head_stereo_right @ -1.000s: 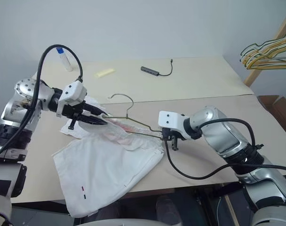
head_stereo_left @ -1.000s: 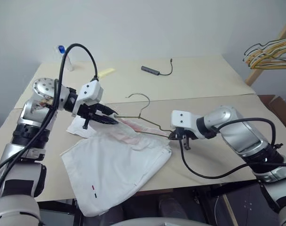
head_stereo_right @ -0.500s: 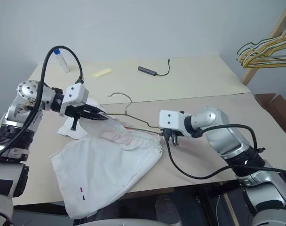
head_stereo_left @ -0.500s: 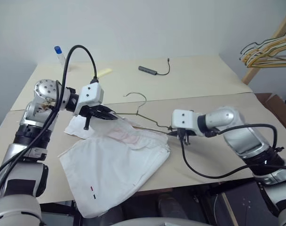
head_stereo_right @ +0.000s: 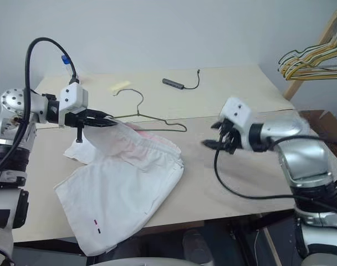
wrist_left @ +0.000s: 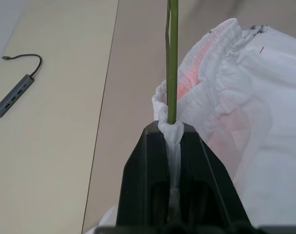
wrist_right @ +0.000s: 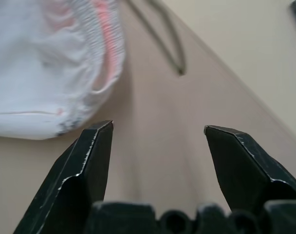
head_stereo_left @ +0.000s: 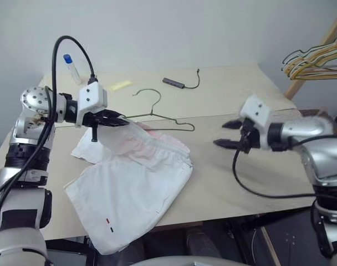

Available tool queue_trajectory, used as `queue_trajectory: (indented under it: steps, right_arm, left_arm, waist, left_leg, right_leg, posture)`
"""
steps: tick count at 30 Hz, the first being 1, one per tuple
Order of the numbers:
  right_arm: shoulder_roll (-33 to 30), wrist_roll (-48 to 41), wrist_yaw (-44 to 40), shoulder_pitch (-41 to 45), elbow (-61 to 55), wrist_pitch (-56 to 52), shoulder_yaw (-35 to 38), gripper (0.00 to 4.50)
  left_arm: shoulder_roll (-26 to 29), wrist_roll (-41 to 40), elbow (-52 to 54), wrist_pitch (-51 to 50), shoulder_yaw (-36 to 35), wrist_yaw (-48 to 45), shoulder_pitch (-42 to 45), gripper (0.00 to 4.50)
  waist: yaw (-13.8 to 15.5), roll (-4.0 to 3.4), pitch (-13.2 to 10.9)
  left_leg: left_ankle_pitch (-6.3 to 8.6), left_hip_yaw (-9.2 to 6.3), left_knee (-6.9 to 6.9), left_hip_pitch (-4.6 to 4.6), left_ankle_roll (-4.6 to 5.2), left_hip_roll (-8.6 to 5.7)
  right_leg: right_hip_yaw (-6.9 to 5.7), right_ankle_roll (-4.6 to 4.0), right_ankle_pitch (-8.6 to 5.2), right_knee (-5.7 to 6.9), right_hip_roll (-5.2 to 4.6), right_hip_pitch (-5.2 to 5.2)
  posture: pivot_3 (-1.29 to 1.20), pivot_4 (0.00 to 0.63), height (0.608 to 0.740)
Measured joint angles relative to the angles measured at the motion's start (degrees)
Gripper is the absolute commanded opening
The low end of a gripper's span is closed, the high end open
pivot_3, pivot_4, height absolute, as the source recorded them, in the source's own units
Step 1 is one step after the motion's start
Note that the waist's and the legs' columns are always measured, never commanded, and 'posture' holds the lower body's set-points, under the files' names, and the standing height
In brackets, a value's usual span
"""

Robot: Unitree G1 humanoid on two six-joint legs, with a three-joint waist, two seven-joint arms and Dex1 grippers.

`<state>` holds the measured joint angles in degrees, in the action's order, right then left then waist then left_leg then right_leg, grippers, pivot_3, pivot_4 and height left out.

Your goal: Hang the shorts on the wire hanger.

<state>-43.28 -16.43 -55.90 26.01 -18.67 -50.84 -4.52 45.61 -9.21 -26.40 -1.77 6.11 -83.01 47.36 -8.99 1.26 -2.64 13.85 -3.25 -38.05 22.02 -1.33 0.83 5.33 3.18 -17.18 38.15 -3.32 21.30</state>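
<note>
Shorts lie spread on the table, one leg hanging over the near edge and the gathered waistband lifted at the far-left corner. The left gripper is clamped tight there — in the left wrist view its fingers pinch a fold of white waistband together with the hanger wire, which runs straight out from between them. The hanger's hook points toward the far side of the table, and its far corner hangs free above the tabletop just beyond the waistband. The right gripper hovers above bare table to the right of the shorts, well apart from cloth and wire — jaws spread wide and holding nothing. A grey hub with its cable, a yellow slip and a blue-capped bottle sit at the back. Yellow and dark hangers hang at the right.
</note>
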Motion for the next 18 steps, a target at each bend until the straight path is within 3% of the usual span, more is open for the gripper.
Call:
queue_trajectory:
  steps: [6,12,15,18]
  right_arm:
    - [11.36,-5.26,7.72,-2.16,-1.14,-8.87,-0.84,3.51]
    - [14.82,-5.69,11.79,-1.9,0.91,-11.1,-3.93,3.51]
    - [15.71,-5.23,12.66,-2.07,2.64,-10.5,-6.54,3.0]
    - [16.13,-5.22,13.33,-2.13,3.69,-10.42,-7.03,2.04]
  left_arm:
    - [-0.12,-0.1,-0.11,-0.08,-0.4,0.28,0.29,0.0]
    - [0.21,-1.68,1.35,-1.28,-1.56,0.05,0.26,0.0]
    - [0.23,-1.99,3.27,-2.18,-1.7,0.26,-0.25,0.0]
    - [0.24,-2.23,4.81,-2.41,-1.88,0.36,-1.17,0.0]
  waist:
    - [-0.77,0.0,0.0]
    - [-1.05,0.0,0.0]
    - [-1.1,0.0,0.0]
    - [-1.13,0.0,0.0]
  left_leg:
    - [0.0,-0.06,0.0,0.02,0.0,-0.01]
    - [0.0,-0.09,0.0,0.01,0.0,-0.02]
    - [0.0,-0.09,0.0,0.01,0.0,-0.02]
    - [0.0,-0.1,0.0,0.01,0.0,-0.02]
  right_leg:
    - [0.0,0.0,0.0,0.04,-0.01,0.02]
    - [-0.02,0.0,0.0,0.04,-0.02,0.01]
    - [-0.02,0.0,0.0,0.05,-0.01,0.01]
    - [-0.02,0.0,0.0,0.05,-0.01,0.01]
  posture:
    - [-0.15,0.0,0.74]
    - [-0.13,0.0,0.74]
    - [-0.13,0.0,0.74]
    - [-0.13,0.0,0.74]
